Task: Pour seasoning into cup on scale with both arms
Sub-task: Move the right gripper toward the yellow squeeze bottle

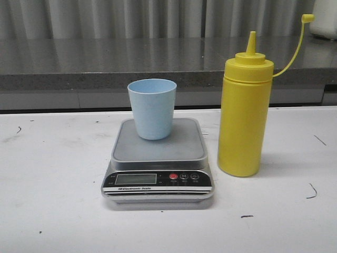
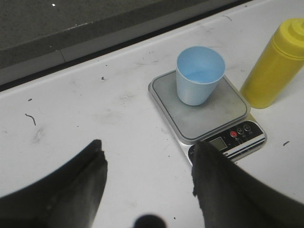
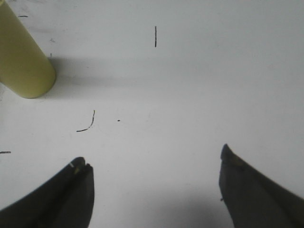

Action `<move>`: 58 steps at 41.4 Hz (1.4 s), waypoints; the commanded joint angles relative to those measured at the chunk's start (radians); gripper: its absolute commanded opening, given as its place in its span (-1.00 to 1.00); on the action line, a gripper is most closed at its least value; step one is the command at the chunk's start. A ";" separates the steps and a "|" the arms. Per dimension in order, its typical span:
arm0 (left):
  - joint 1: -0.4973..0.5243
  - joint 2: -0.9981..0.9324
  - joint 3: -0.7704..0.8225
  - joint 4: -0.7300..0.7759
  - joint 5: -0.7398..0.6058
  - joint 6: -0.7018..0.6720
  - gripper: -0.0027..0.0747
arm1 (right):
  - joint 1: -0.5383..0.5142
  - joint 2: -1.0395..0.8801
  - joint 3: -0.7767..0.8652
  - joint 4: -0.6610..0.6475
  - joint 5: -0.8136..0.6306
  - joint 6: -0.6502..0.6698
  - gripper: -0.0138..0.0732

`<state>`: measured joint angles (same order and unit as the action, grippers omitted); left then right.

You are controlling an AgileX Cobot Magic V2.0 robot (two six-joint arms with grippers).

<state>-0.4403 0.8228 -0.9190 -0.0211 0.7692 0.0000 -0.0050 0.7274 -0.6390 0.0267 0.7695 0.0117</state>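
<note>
Right gripper wide, left part open, both empty. I'd grab the seasoning bottle [image 1: 245,118], right of the scale [image 1: 158,158], mid-body; soft plastic, likely squeezes.

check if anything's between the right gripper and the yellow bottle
Nothing visible is. In the right wrist view only bare white table lies between the open right gripper and the yellow bottle. The bottle's nozzle is uncapped, and the path to the cup on the scale is open too.
</note>
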 commanded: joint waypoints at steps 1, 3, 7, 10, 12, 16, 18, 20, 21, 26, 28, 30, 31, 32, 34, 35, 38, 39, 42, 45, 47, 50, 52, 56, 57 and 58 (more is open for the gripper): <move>0.003 -0.133 0.028 -0.003 -0.049 -0.012 0.10 | 0.001 0.002 -0.026 -0.010 -0.059 -0.012 0.62; 0.003 -0.188 0.054 -0.003 -0.043 -0.016 0.10 | 0.001 0.002 -0.026 -0.010 -0.059 -0.012 0.62; 0.003 -0.313 0.109 -0.003 -0.024 -0.044 0.10 | 0.001 0.002 -0.026 -0.010 -0.059 -0.012 0.62; 0.003 -0.384 0.141 -0.003 -0.020 -0.058 0.10 | 0.001 0.002 -0.026 -0.010 -0.059 -0.012 0.62; 0.003 -0.422 0.159 -0.003 -0.020 -0.058 0.10 | 0.001 0.002 -0.026 -0.010 -0.059 -0.012 0.62; 0.003 -0.490 0.189 -0.003 -0.020 -0.058 0.10 | 0.001 0.002 -0.026 -0.010 -0.059 -0.012 0.62; 0.003 -0.510 0.198 -0.003 -0.020 -0.058 0.10 | 0.001 0.002 -0.026 -0.010 -0.059 -0.012 0.62; 0.003 -0.521 0.202 -0.003 -0.020 -0.058 0.10 | 0.001 0.002 -0.026 -0.010 -0.059 -0.012 0.62; 0.003 -0.523 0.204 -0.003 -0.020 -0.058 0.10 | 0.001 0.002 -0.026 -0.010 -0.059 -0.012 0.62; 0.003 -0.523 0.208 -0.003 -0.018 -0.058 0.10 | 0.001 0.002 -0.026 -0.010 -0.059 -0.012 0.62; 0.003 -0.523 0.208 -0.003 -0.016 -0.058 0.10 | 0.001 0.002 -0.026 -0.010 -0.059 -0.012 0.62; 0.003 -0.523 0.208 -0.003 -0.016 -0.058 0.10 | 0.001 0.002 -0.026 -0.010 -0.059 -0.012 0.62; 0.003 -0.523 0.208 -0.003 -0.016 -0.058 0.10 | 0.001 0.002 -0.026 -0.010 -0.059 -0.012 0.62; 0.003 -0.523 0.208 -0.003 -0.016 -0.058 0.10 | 0.001 0.002 -0.026 -0.010 -0.059 -0.012 0.62; 0.003 -0.523 0.208 -0.003 -0.016 -0.058 0.10 | 0.001 0.002 -0.026 -0.010 -0.059 -0.012 0.62; 0.003 -0.523 0.208 -0.003 -0.016 -0.058 0.10 | 0.001 0.002 -0.026 -0.010 -0.059 -0.012 0.62; 0.003 -0.523 0.208 -0.003 -0.016 -0.058 0.10 | 0.001 0.002 -0.026 -0.010 -0.059 -0.012 0.62; 0.003 -0.523 0.208 -0.003 -0.016 -0.058 0.10 | 0.001 0.002 -0.026 -0.010 -0.059 -0.012 0.62; 0.003 -0.523 0.208 -0.003 -0.016 -0.058 0.10 | 0.001 0.002 -0.026 -0.010 -0.059 -0.012 0.62; 0.003 -0.523 0.208 -0.003 -0.016 -0.058 0.10 | 0.001 0.002 -0.026 -0.010 -0.063 -0.012 0.62; 0.003 -0.523 0.208 -0.003 -0.016 -0.058 0.10 | 0.001 0.002 -0.026 -0.010 -0.078 -0.012 0.62; 0.003 -0.523 0.208 -0.003 -0.016 -0.058 0.10 | 0.001 0.002 -0.026 -0.006 -0.088 -0.012 0.62; 0.003 -0.523 0.208 -0.003 -0.016 -0.058 0.10 | 0.001 0.002 -0.026 0.003 -0.089 -0.012 0.62; 0.003 -0.523 0.208 -0.003 -0.016 -0.058 0.10 | 0.027 0.006 -0.026 0.019 -0.092 -0.012 0.62; 0.003 -0.523 0.208 -0.003 -0.016 -0.058 0.10 | 0.039 0.009 -0.026 0.019 -0.096 -0.020 0.62; 0.003 -0.523 0.208 -0.003 -0.016 -0.058 0.10 | 0.053 0.015 -0.026 0.019 -0.102 -0.028 0.62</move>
<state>-0.4403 0.2907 -0.6887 -0.0211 0.8247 -0.0483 0.0177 0.7300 -0.6390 0.0356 0.7445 0.0108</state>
